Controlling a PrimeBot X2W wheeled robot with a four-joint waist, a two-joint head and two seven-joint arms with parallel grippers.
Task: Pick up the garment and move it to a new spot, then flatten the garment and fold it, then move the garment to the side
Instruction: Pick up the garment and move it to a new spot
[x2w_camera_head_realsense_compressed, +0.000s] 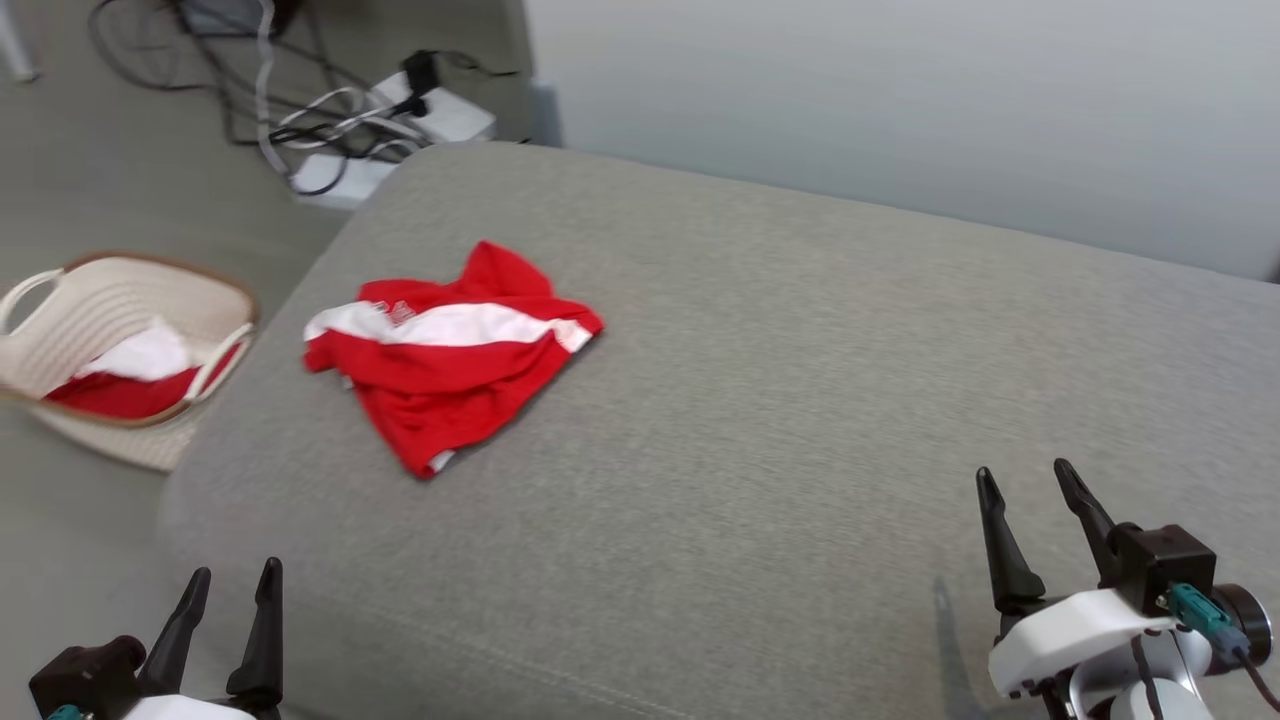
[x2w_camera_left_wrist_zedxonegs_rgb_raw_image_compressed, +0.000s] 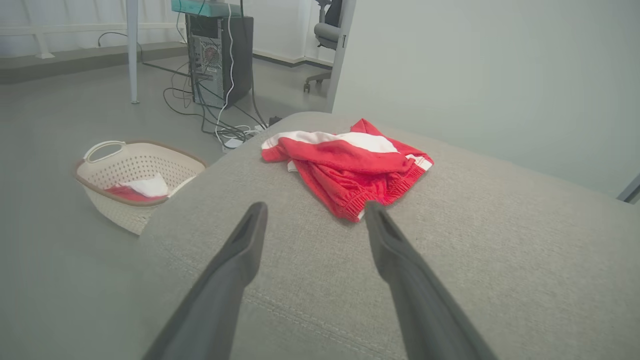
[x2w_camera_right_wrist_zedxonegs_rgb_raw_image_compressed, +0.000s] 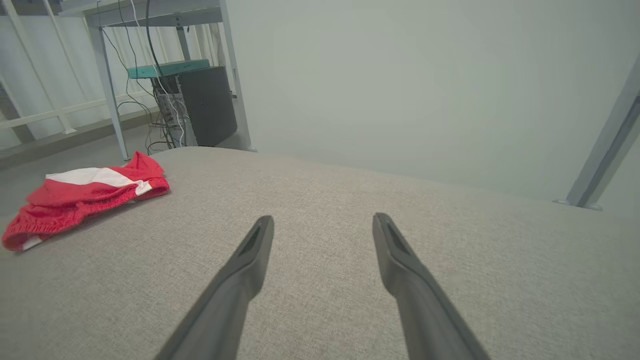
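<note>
Garment: a crumpled red and white garment (x2w_camera_head_realsense_compressed: 450, 370) lies in a heap on the grey cushion (x2w_camera_head_realsense_compressed: 800, 400), toward 10 o'clock in the head view, near the cushion's left corner.
Left gripper: the left gripper (x2w_camera_head_realsense_compressed: 235, 568) sits at 7 o'clock, fingers spread wide and holding nothing; the garment lies at its 1 o'clock, apart from it.
Right gripper: the right gripper (x2w_camera_head_realsense_compressed: 1024, 468) sits at 5 o'clock, jaws wide and empty; the garment is well apart at its 10 o'clock.
Basket: a cream laundry basket (x2w_camera_head_realsense_compressed: 150, 262) stands on the floor at the garment's 9 o'clock, with red and white cloth inside.
Cables: tangled cables (x2w_camera_head_realsense_compressed: 330, 120) lie at the garment's 11 o'clock.
</note>
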